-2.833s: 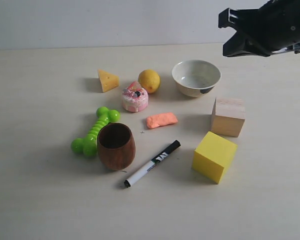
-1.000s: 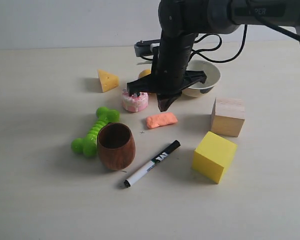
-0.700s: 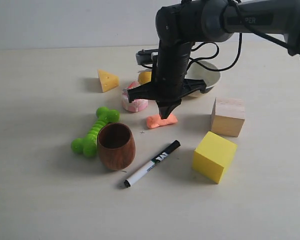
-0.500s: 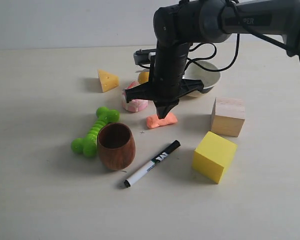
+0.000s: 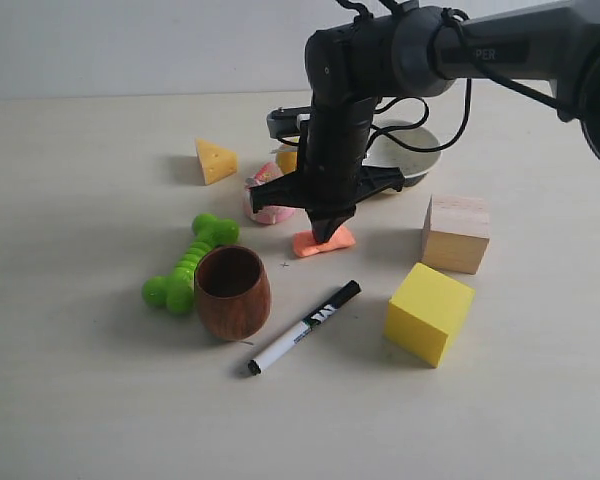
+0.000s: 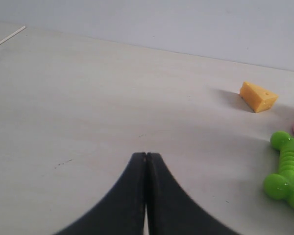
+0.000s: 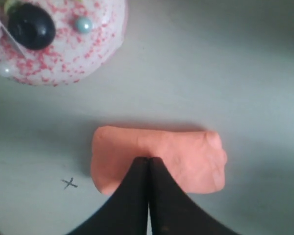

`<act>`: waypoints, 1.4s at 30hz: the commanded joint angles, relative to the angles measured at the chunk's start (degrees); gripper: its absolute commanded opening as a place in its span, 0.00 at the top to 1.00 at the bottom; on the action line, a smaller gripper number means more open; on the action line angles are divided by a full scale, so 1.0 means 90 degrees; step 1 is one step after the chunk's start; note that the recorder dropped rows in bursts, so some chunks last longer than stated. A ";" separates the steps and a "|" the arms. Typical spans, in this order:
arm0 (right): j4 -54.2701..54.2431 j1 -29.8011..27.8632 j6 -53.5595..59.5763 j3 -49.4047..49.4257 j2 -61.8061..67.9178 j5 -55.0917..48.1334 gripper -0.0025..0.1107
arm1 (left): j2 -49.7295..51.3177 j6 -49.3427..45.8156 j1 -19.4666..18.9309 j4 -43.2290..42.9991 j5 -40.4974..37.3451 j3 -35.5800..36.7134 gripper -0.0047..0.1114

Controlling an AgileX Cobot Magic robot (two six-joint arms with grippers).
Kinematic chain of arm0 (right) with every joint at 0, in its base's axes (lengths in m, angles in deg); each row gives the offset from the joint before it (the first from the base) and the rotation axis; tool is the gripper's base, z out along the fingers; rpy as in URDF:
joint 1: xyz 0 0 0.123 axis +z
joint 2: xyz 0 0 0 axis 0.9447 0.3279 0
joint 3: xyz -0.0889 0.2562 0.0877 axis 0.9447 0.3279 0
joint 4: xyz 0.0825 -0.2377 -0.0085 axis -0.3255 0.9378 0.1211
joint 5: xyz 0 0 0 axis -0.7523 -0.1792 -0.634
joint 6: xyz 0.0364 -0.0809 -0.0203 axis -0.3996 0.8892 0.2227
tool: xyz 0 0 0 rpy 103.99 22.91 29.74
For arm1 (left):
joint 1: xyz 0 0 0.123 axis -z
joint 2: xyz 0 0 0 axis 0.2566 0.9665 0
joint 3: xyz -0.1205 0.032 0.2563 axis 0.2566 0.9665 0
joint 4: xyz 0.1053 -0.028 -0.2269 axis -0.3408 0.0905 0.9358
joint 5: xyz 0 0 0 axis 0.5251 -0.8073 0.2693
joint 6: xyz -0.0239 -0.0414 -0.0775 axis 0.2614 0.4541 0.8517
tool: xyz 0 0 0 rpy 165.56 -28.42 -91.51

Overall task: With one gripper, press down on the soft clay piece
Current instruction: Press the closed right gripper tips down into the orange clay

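Observation:
The salmon-orange clay piece [image 5: 310, 245] lies on the table between the pink-and-white cake piece [image 5: 265, 210] and the marker [image 5: 305, 327]. My right gripper [image 5: 327, 236] points straight down, shut, its closed tips resting on the middle of the clay. In the right wrist view the shut right gripper [image 7: 148, 159] meets the clay [image 7: 186, 156] at its centre; the clay spreads to both sides of the tips. My left gripper [image 6: 146, 154] is shut with nothing in it, over bare table far from the clay, and is out of the exterior view.
Round the clay stand a wooden cup [image 5: 232, 292], green dumbbell toy [image 5: 188, 264], cheese wedge [image 5: 215, 161], lemon [image 5: 288, 156], white bowl [image 5: 412, 160], wooden block [image 5: 457, 233] and yellow cube [image 5: 429, 312]. A small pen cross [image 7: 69, 183] marks the table beside the clay.
My right arm swung in from the upper right and came down over the clay. In the last second its shut tips sank from just above the clay onto it.

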 commanded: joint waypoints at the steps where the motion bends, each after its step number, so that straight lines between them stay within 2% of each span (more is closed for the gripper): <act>1: 0.0099 0.0009 -0.0008 -0.0037 0.0037 0.0080 0.97 | -0.0035 0.0038 0.0006 0.0039 0.0063 -0.0017 0.96; 14: 0.0068 0.0009 0.0016 -0.0037 0.0693 -0.0125 0.97 | -0.0035 0.0038 0.0006 0.0039 0.0063 -0.0017 0.96; 42: 0.0028 0.0009 0.0180 -0.0037 0.0905 0.0027 0.97 | -0.0035 0.0038 0.0006 0.0039 0.0063 -0.0017 0.96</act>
